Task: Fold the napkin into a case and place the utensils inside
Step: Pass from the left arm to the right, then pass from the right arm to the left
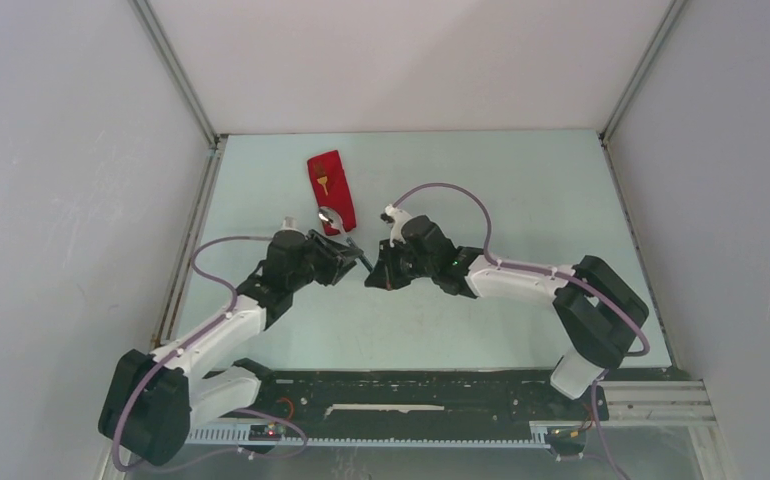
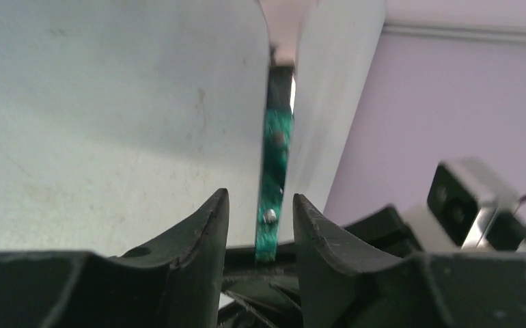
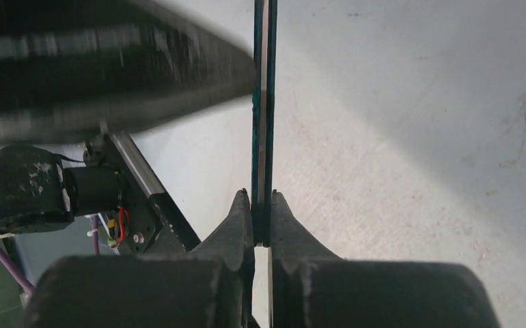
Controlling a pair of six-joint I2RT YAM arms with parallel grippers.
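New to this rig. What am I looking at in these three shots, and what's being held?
Two white-and-black robot arms, bolted to a pale green table. The wide picture looks down from above; the other two come from cameras on each wrist. On the table lies a narrow red folded cloth packet, with a small gold-coloured fork on or in it. The right arm's fingers are clamped on a thin teal-handled utensil; the left arm's fingers stand open around its handle.
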